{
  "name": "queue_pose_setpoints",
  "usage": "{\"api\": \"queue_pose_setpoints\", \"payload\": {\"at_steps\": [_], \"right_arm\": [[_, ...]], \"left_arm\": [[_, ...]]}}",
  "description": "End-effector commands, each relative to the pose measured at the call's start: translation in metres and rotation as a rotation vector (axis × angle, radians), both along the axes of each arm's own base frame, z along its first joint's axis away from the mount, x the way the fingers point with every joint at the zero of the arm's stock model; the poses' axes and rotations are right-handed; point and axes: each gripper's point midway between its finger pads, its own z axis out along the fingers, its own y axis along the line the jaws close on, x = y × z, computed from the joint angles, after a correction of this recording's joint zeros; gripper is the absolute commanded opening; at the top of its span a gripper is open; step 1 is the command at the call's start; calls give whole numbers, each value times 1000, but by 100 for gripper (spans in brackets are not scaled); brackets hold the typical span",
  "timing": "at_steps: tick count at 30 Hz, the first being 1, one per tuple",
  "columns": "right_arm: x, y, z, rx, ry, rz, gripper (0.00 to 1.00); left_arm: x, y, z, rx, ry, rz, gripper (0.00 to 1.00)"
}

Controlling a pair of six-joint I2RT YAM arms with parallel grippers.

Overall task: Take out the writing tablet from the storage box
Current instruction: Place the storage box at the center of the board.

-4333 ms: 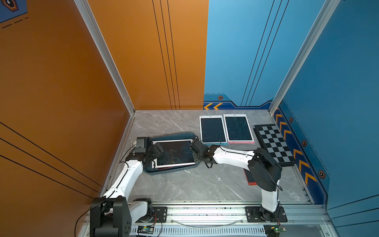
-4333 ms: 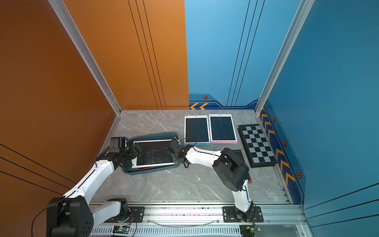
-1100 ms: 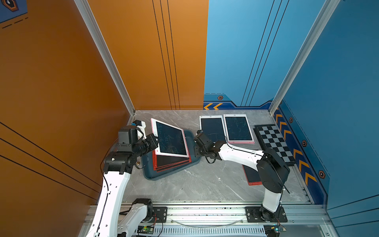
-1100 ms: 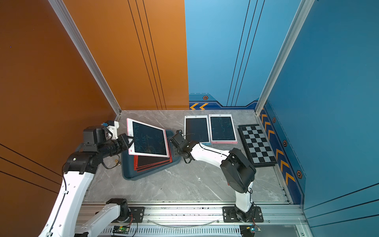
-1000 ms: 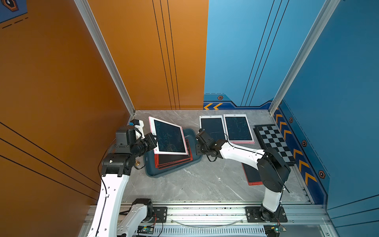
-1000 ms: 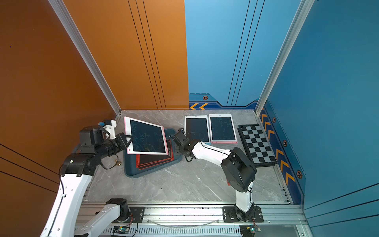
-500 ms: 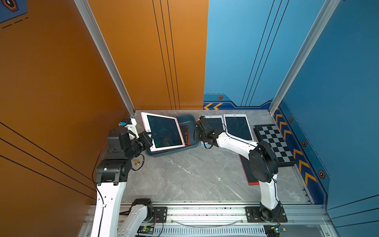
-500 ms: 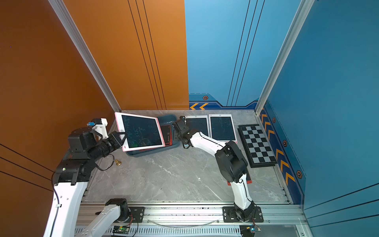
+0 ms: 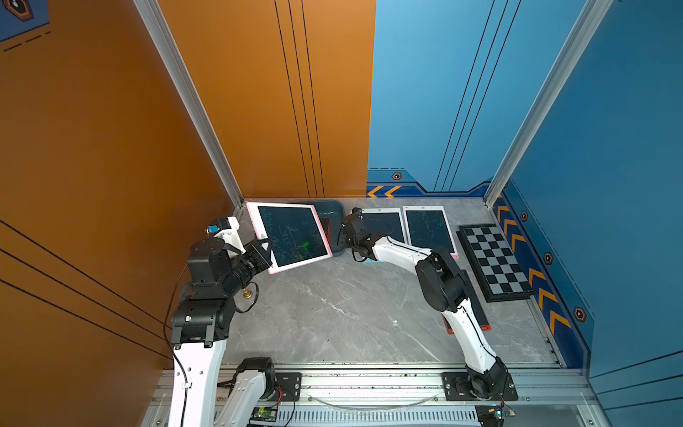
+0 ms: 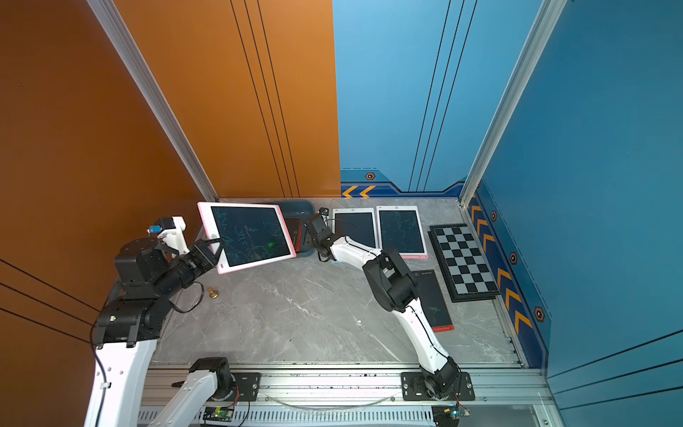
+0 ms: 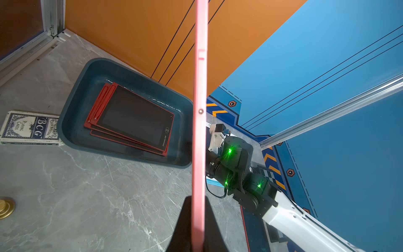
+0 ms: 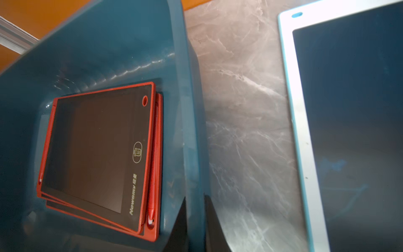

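Left wrist view: left claw (image 11: 198, 204) clamped on pink writing tablet (image 11: 199, 87) edge. Looks thin, stiff, light, likely slick; grip edge-on. Right claw (image 12: 195, 201) pinches storage box (image 12: 122, 43) wall.

We see a grey marbled table (image 9: 332, 314) closed in by an orange wall (image 9: 258, 92) and a blue wall (image 9: 425, 92). On its right side, close to the blue side panel, a black-and-white chequered board (image 9: 493, 260) lies flat; both top views show it. A small brass piece (image 10: 212, 293) stands upright near the table's left edge. In the left wrist view we find a pack of playing cards (image 11: 29, 127) lying flat, apart from that brass piece. Yellow chevrons (image 9: 384, 191) mark the foot of the back wall, and a metal rail (image 9: 369, 384) runs along the front.
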Motion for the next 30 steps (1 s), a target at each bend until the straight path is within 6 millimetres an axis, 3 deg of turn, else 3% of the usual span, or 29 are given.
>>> {"api": "queue_pose_setpoints", "payload": {"at_steps": [1,10,14,20,21,22,29,30], "right_arm": [[28,20,73,212,-173,-61,0],[30,25,69,215,-169,-74,5],[33,24,77,217,-183,-61,21],[27,32,120,210,-246,50,37],[37,14,130,203,-261,35,38],[37,12,137,202,-270,44,39],[15,-17,186,199,-319,67,45],[11,-23,182,184,-314,63,45]], "left_arm": [[4,4,14,8,-68,12,0],[3,9,14,17,-72,28,0],[2,7,17,13,-79,17,0],[1,-1,19,-24,-74,-26,0],[0,-3,20,-32,-76,-34,0],[-1,-4,21,-37,-78,-37,0],[-7,-22,22,-121,-63,-126,0],[-8,-26,19,-140,-50,-141,0]]}}
